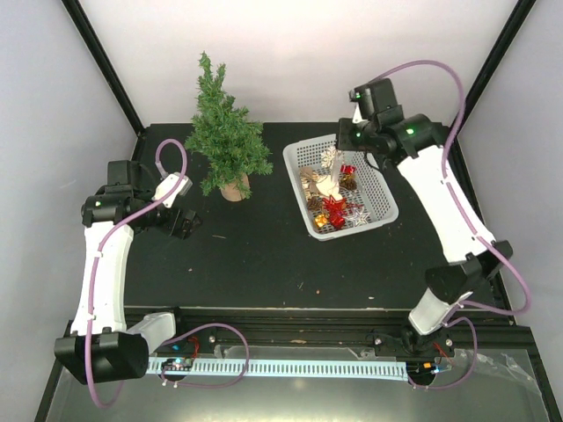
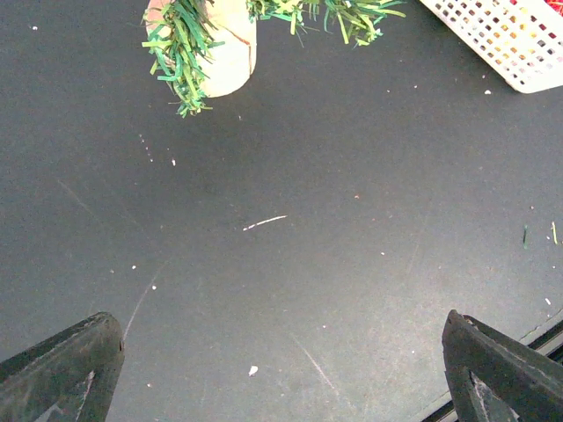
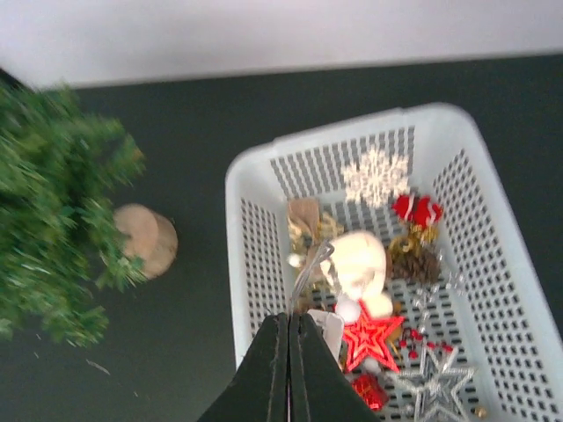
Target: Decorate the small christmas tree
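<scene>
The small christmas tree stands upright at the back of the black table on its light-wood stump. In the right wrist view the tree is left of the white basket. My right gripper hangs over the basket's left side. It is shut on a whitish, see-through ornament above the other decorations. My left gripper is open over bare table, with nothing between its fingers. The stump lies ahead of it.
The basket holds a white snowflake, a red star, a silver star, a pine cone and small red pieces. White walls close in the back and sides. The arm bases sit on a rail at the near edge.
</scene>
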Controlling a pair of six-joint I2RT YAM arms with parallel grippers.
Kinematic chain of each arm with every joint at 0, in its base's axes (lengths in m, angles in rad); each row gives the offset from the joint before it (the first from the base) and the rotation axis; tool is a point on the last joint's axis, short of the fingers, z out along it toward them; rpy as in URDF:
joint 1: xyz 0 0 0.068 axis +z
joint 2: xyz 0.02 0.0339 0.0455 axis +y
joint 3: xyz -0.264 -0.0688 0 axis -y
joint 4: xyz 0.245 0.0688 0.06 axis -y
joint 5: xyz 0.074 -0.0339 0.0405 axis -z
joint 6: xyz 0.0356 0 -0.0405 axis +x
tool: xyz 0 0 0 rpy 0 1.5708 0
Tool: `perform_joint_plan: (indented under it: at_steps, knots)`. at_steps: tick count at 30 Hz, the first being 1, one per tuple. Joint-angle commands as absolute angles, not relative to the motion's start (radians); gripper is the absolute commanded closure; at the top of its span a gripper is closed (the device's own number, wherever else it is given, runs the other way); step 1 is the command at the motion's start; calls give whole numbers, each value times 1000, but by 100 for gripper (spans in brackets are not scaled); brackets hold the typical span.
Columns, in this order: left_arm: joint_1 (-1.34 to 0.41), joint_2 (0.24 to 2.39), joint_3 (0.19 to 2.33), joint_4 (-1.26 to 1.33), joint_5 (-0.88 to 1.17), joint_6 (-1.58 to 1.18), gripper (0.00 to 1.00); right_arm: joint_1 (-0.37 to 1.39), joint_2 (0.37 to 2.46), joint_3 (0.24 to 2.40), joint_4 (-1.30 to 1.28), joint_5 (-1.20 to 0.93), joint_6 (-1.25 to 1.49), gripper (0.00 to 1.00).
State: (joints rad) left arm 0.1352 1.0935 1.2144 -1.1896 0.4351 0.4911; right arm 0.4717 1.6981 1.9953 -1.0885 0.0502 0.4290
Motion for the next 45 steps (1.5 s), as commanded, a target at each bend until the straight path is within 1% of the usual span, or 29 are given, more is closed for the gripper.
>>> perform_joint_plan:
  at_steps: [1, 5, 7, 10, 15, 18, 21, 24, 27, 34, 37, 41, 45]
  knots:
    - [131, 1075, 1235, -1206, 456, 481, 1, 477, 1593, 2116, -1076, 124, 447, 99]
    - [130, 1067, 1233, -1206, 462, 472, 1, 477, 1558, 2231, -1059, 127, 457, 99]
    - [130, 1061, 1230, -1203, 463, 469, 1, 477, 1539, 2279, -1033, 80, 455, 99]
    - [129, 1054, 1224, -1197, 470, 463, 1, 477, 1514, 2344, -983, -16, 466, 99]
    - [129, 1038, 1219, -1188, 491, 449, 1, 478, 1464, 2390, -864, -193, 507, 99]
    - [129, 1031, 1225, -1186, 512, 443, 1, 477, 1437, 2403, -751, -343, 540, 99]
    - [128, 1022, 1235, -1189, 558, 443, 1, 477, 1417, 2414, -654, -486, 609, 99]
    - [124, 1005, 1250, -1190, 618, 444, 1, 476, 1411, 2415, -554, -660, 728, 99]
    - [115, 998, 1272, -1188, 660, 440, 1, 485, 1404, 2414, -443, -790, 854, 99]
    - [81, 985, 1286, -1217, 798, 474, 1, 522, 1351, 2354, -231, -937, 1075, 99]
    - [74, 986, 1272, -1218, 821, 481, 1, 562, 1329, 2301, -308, -974, 1037, 99]
    - [66, 986, 1252, -1220, 833, 493, 1, 646, 1249, 2094, -414, -980, 947, 99]
    - [56, 985, 1227, -1218, 831, 500, 1, 763, 1226, 1974, -666, -896, 746, 99]
